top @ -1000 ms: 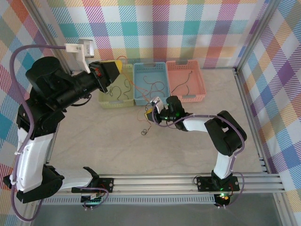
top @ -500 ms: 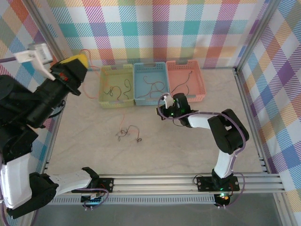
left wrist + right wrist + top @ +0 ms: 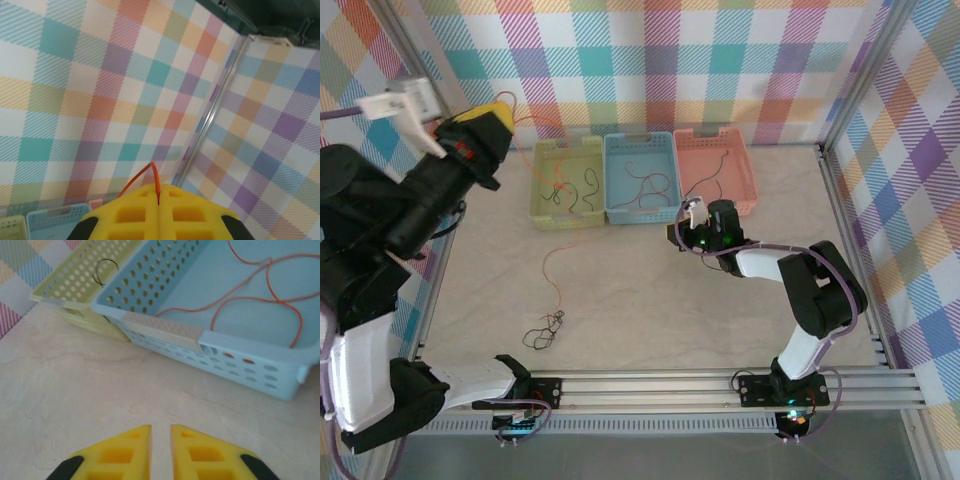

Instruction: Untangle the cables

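The top view looks down from above the near edge over the whole table; the left wrist view, held high, faces the checked wall; the right wrist view sits low, close to the blue basket, which all three share.

Bright, even, diffuse light falls from above, leaving only faint, soft shadows on the pale table and no harsh glare. In the right wrist view the yellow pads of the right gripper are blurred up close, while the blue basket looks sharper. The left wrist view darkens in its top right corner.
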Controlling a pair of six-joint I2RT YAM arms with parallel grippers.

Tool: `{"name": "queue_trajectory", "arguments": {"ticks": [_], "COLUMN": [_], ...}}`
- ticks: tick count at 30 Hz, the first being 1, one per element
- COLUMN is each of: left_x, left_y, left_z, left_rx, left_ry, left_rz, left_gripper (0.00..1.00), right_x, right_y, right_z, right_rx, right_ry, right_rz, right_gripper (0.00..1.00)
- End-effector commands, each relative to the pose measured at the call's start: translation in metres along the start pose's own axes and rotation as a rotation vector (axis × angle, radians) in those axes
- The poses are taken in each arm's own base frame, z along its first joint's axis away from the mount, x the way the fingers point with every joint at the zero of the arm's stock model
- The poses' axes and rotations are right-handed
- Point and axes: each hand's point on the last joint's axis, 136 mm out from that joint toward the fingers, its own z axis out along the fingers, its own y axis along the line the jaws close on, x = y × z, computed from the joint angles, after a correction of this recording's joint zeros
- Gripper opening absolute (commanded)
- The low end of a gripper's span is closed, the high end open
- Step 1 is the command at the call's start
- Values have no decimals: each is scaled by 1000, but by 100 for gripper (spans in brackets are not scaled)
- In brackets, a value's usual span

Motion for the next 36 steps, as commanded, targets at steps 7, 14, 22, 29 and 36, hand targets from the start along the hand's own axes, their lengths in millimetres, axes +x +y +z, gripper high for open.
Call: {"name": "queue_trajectory", "arguments": {"ticks": [7, 14, 22, 29, 36], "left_x": [5, 6, -2, 1, 5], "left_y": [-25, -26, -27, -9, 42], "left_z": [38, 74, 129, 181, 230], "left_rx": [127, 124, 114, 78, 63], "left_ry": [38, -2, -98, -114, -168], "left_rz": [27, 75, 216, 225, 100], "left_gripper": [0, 0, 0, 0, 0], "right_x": [-11, -9, -8, -7, -6], "right_y": [-9, -68, -66, -63, -61], "right_z": [-16, -58, -54, -53, -50], "right_rx": [157, 564, 545, 528, 508], "right_ry": [-41, -63, -45, -41, -34], "right_rz": [-39, 14, 23, 27, 32], "right_gripper": [26, 28, 29, 28, 28]}}
